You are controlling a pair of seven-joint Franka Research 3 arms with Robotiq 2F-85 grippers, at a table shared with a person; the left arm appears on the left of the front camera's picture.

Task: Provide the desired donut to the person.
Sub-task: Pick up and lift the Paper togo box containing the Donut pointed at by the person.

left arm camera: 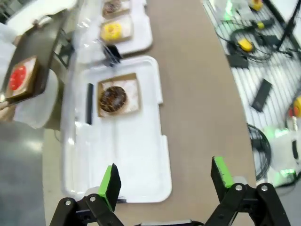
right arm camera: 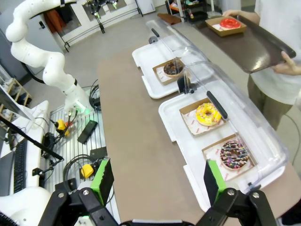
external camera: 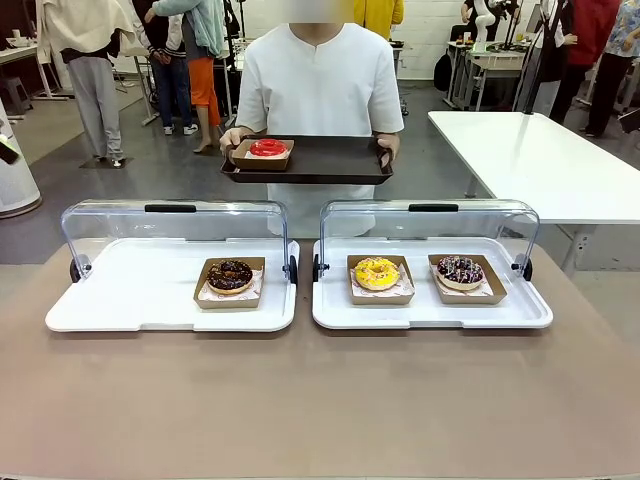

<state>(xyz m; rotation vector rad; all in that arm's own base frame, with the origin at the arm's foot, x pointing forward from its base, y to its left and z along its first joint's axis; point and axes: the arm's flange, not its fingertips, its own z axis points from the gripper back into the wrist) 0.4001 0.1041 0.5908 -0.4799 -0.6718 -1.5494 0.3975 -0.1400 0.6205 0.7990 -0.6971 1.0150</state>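
The left gripper [left arm camera: 165, 167], wide apart and empty, hangs over the near end of the white plastic tray [left arm camera: 136, 155] with the round chocolate donut [left arm camera: 113, 99]. Right of that tray the right gripper [right arm camera: 157, 167] is also apart, empty. Behind that tray the person [external camera: 320, 80] holds a dark rectangular tray [external camera: 330, 160] carrying a red ring donut [external camera: 268, 148].

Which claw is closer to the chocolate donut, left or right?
Left. The left claw hangs at one end of the white tray holding the chocolate donut; the right claw is by the other tray, with the yellow donut between.
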